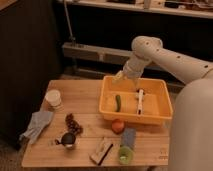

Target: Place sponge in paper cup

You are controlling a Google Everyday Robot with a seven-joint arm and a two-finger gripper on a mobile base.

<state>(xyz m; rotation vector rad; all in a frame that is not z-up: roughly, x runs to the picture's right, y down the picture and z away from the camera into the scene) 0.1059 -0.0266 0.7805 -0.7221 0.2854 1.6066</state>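
The sponge (129, 137), a small blue-grey block, lies near the table's front edge, right behind a lime-green cup (125, 154); whether they touch I cannot tell. The white paper cup (53, 98) stands upright at the table's far left. My gripper (119, 76) hangs over the back left corner of a yellow bin (107, 107), far from both the sponge and the paper cup. Its fingers stand open and hold nothing.
The yellow bin holds a green vegetable (118, 103) and a white tool (140, 101). An orange fruit (118, 126) sits in front of it. A grey-blue rag (37, 125), grapes (73, 122), a dark mug (67, 140) and a tan block (101, 150) lie on the wooden table (86, 96).
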